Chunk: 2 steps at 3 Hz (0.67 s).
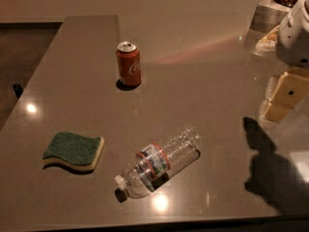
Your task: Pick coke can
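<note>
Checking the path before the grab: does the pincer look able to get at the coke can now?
Probably yes. The pincer hangs at the right edge; the coke can stands upright across the table with nothing standing between. The bottle and sponge lie nearer the front, out of the way.

Upright red coke can point(129, 64), silver top, on table point(203, 86), gripper point(284, 98) well apart at right

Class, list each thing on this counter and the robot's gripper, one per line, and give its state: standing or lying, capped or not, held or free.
coke can: standing upright on the counter, free, nothing touching it.
water bottle: lying on its side, white cap on, cap end toward the near edge.
sponge: lying flat, green side up.
gripper: at the right edge of the view, well apart from the coke can.
</note>
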### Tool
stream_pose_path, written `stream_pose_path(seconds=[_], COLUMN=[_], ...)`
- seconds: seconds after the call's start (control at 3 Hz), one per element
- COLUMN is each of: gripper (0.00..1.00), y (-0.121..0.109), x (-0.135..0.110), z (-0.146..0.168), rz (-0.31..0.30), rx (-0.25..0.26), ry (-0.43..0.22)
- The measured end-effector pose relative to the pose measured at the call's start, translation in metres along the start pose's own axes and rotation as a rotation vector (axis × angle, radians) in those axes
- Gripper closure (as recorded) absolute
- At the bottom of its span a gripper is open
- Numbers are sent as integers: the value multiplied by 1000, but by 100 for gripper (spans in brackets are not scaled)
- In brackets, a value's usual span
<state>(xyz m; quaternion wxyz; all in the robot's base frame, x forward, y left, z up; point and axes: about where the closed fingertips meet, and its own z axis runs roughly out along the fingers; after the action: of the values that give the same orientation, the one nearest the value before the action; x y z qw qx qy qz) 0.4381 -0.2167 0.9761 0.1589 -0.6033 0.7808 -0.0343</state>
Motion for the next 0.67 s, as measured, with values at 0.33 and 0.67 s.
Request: stream_pose_path(seconds=[0.33,0.67], gripper=[0,0], y=[0,-3], x=[0,-11], z=[0,5], rz=[0,13], rx=[0,-5], ry=[0,-31])
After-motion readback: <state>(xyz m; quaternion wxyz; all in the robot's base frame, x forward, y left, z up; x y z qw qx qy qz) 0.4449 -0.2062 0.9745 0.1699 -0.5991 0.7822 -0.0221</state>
